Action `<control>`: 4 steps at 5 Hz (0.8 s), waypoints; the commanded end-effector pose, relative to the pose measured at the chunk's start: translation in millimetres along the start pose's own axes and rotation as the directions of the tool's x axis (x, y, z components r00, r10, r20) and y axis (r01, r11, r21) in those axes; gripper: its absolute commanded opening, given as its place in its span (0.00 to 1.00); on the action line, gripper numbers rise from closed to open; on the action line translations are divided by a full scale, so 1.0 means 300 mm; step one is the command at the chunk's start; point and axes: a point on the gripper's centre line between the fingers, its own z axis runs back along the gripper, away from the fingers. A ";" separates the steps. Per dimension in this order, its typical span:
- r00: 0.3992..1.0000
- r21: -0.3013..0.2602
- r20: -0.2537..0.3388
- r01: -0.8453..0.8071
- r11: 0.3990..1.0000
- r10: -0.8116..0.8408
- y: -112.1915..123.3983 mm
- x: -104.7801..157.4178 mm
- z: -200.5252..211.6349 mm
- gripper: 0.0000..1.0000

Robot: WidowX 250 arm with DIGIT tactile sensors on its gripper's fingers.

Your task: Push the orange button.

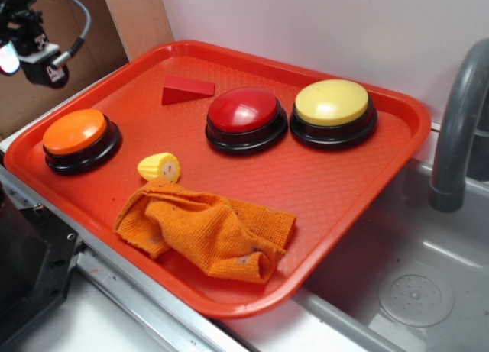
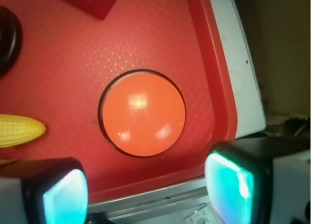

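- Two finger pads (image 2: 65, 195) of the tool (image 2: 146, 192) fill the bottom of the wrist view, set wide apart with nothing between them; each pad glows teal.
- In the exterior view the tool (image 1: 34, 50) hangs at the upper left, above and behind the tray's left corner, clear of everything on the tray.
- The orange button (image 2: 142, 113) lies just ahead of the pads in the wrist view, centred in the gap between them and below the tool; my reading is that the coming move is mostly a descent with a small advance forward.
- On the red tray (image 1: 359, 192) the orange button (image 1: 76, 134) sits at the left end, near the rim, on its black base, dome up and unobstructed.
- The dome is round, so it has no long axis to line up with; any approach from above should do.
- A toy corn piece (image 1: 159, 167) lies just beside the button on its right, apart from it; a crumpled orange cloth (image 1: 206, 234) lies in front of the corn, touching it or nearly so.
- A red wedge block (image 1: 186, 89) rests behind, toward the tray's back edge.
- Farther right stand the red button (image 1: 245, 115) and then the yellow button (image 1: 332, 108), close together and well apart from the orange one, so the risk of hitting the wrong dome looks low.
- A grey sink (image 1: 412, 291) and faucet (image 1: 458, 130) lie beyond the tray's right side.
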 end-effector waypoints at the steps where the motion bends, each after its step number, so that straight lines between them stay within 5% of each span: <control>1: 0.998 0.016 0.059 -0.013 1.000 0.012 0.009 0.015 0.118 1.00; 4: 0.998 0.006 0.061 -0.014 1.000 0.013 0.000 0.018 0.164 1.00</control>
